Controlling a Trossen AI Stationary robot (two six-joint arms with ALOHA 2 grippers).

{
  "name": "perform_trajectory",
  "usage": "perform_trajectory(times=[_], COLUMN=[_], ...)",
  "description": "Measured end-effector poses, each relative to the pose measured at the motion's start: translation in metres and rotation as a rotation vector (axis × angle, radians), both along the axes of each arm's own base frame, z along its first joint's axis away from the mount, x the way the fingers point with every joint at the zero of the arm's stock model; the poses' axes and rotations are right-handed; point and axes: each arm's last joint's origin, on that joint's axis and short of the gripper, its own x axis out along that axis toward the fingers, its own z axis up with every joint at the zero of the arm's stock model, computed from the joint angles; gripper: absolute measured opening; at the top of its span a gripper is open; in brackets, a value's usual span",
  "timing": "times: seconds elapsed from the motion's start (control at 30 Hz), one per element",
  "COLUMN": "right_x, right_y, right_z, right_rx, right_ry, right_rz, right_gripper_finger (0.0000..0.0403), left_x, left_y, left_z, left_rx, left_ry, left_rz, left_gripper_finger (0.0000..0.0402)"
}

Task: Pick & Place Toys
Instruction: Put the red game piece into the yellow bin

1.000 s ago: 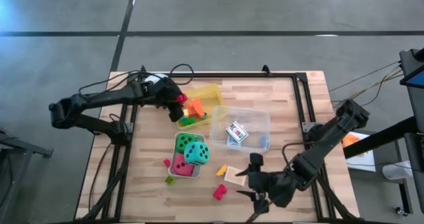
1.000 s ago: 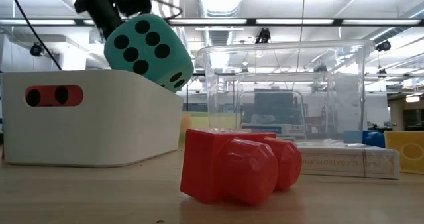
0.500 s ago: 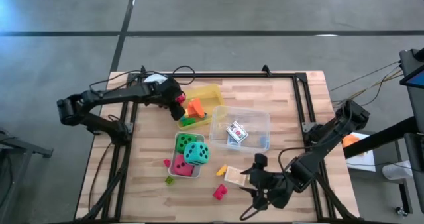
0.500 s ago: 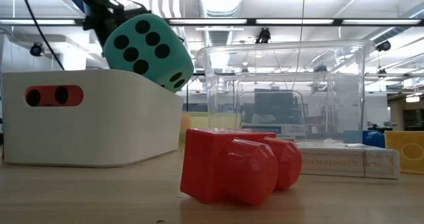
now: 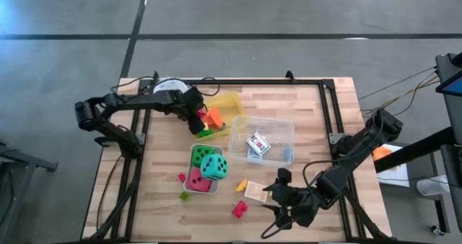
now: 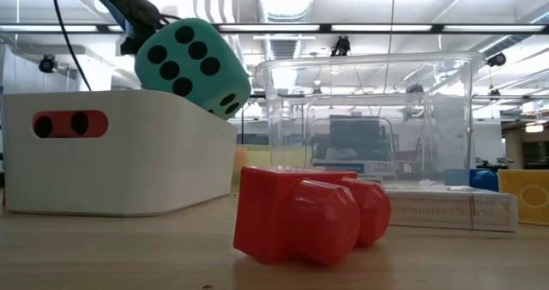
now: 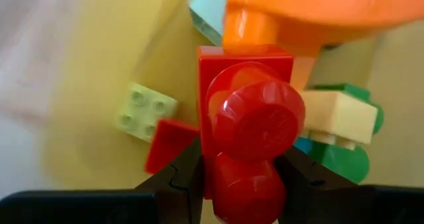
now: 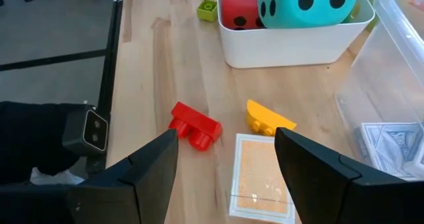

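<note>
Between left gripper [image 7: 242,184] fingers: red block [image 7: 248,128], partly hidden overhead.

Dice [image 5: 208,162] sat in the white bin, clear box [image 5: 278,128] to its right, tray [image 5: 229,102] behind both.

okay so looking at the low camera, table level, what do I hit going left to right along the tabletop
white bin with the teal die sticking out → red block → flat card pack → yellow block at the right edge.
</note>
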Motion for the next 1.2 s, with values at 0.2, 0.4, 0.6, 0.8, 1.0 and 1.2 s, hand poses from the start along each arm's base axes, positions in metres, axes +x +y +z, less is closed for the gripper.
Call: perform_trajectory(times=[0.2,0.4,0.6,0.8,1.0,1.2], right_x=[-0.0001,0.0,0.0,0.0,0.0,0.0], right_y=[-0.0001,-0.0001,-0.0001,-0.0001,-0.0001,-0.0001], right_z=[-0.0002,-0.0001,-0.0001,-0.0001,-0.0001,-0.0001], right_rx=[-0.001,0.0,-0.001,-0.001,-0.001,-0.001], right_ry=[0.001,0.0,0.0,-0.001,-0.001,-0.002], right_rz=[0.0,0.0,0.0,0.0,-0.001,-0.002], right_gripper_finger=[0.0246,0.0246,0.0246,0.0246,0.0246,0.0246], left_x=[0.0002,0.0003,0.001,0.0015,0.0035,0.002], left_y=[0.0004,0.0,-0.0002,-0.0017,-0.0057,-0.0068], left_z=[-0.0015,-0.0017,-0.0014,-0.0015,-0.0015,-0.0021], left_rx=[-0.005,-0.023,-0.021,-0.027,-0.028,-0.037], left_ry=[-0.008,-0.016,-0.023,-0.023,-0.023,-0.005], left_rz=[-0.001,-0.01,-0.02,-0.053,-0.071,-0.072], left_gripper_finger=[0.0115,0.0115,0.0115,0.0115,0.0115,0.0115])
